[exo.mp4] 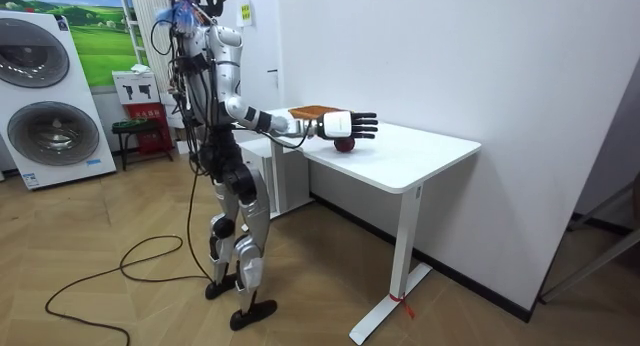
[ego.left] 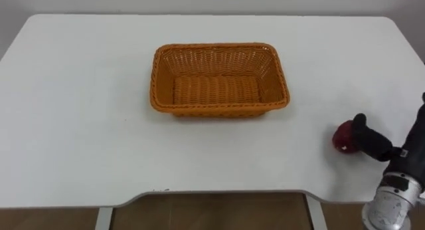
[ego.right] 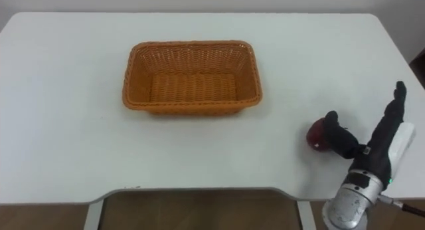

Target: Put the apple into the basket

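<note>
Right hand (ego.right: 380, 145) over the table's near right corner: fingers straight and close together, thumb stretched toward the apple (ego.right: 316, 135); contact unclear. Apple sits on the white table (ego.right: 66, 123). It is round, no long axis, stem direction unreadable. Farther left, an orange woven basket (ego.right: 192, 109), long axis left-right.

White surface (ego.left: 80, 123) standing against a white wall, stacked white washing machines (exo.mp4: 45, 106) sitting at the room view's left, green landscape poster (exo.mp4: 95, 36) hanging beside them, wooden floor (exo.mp4: 100, 206) lying beneath.
</note>
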